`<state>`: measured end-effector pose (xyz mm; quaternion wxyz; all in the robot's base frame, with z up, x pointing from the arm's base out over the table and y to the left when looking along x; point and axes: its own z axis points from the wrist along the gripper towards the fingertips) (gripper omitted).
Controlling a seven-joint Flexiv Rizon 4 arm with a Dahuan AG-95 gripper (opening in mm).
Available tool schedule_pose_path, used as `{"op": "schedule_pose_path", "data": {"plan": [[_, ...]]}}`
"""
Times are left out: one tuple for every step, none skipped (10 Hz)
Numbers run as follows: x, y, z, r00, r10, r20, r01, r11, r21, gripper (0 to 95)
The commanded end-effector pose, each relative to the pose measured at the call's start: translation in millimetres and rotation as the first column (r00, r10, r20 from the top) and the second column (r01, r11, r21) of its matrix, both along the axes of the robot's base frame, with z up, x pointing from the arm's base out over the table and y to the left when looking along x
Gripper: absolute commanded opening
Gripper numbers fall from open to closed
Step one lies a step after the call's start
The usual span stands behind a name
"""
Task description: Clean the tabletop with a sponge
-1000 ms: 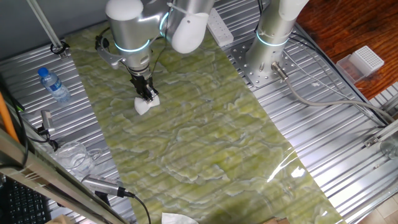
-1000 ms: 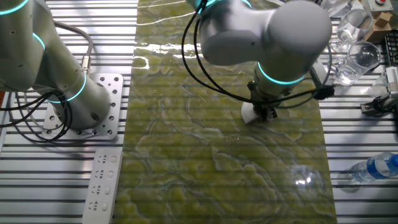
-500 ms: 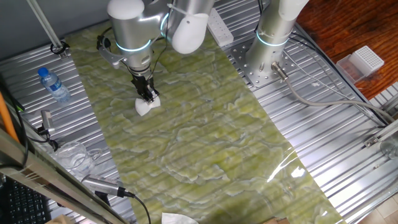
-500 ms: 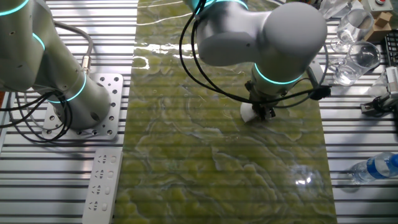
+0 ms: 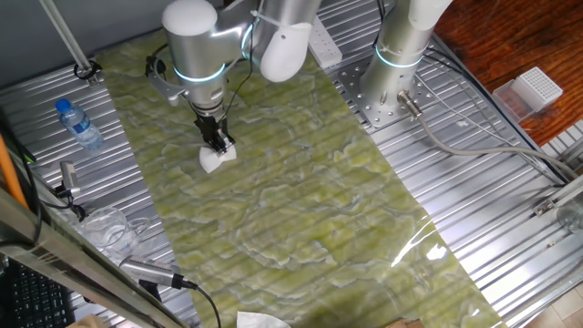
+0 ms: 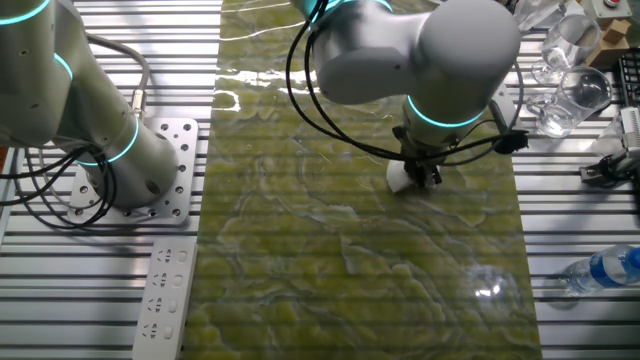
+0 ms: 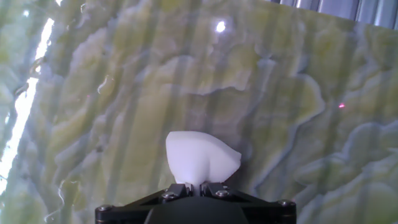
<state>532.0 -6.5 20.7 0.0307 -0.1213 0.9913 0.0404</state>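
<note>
since the earlier frames the claw (image 5: 219,146) and sponge (image 5: 215,159) have slid a little along the worktop (image 5: 301,200), toward its middle. the sponge sits directly below the fingertips, pinched at its top and squashed out of shape in the hand view (image 7: 200,158), its lower face pressed on the glossy marbled sheet near one long edge. the jaws are nearly together, clamped on the foam. most of the sheet stretches away lengthwise from here, so the wiping stroke probably runs along that long axis.
</note>
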Motion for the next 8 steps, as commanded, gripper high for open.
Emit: {"op": "schedule_pose_path", "data": {"plan": [[0.7,4.0,1.2,1.0,-0.011,-0.003,0.011,1.0,0.004,0.0],[0.9,6.4,0.8,1.0,-0.021,-0.006,0.021,1.0,0.01,0.0],[1.1,8.4,0.5,1.0,-0.027,-0.008,0.027,1.0,0.012,0.0],[1.5,13.2,-0.8,0.999,-0.039,-0.011,0.039,0.999,0.012,0.0],[1.7,15.2,-1.5,0.999,-0.045,-0.012,0.045,0.999,0.012,0.0],[1.8,16.9,-2.1,0.999,-0.05,-0.011,0.05,0.999,0.008,0.0],[1.8,16.9,-2.1,0.999,-0.049,-0.009,0.049,0.999,0.001,0.0],[1.8,16.9,-2.1,0.999,-0.048,-0.007,0.048,0.999,-0.005,0.0]]}}
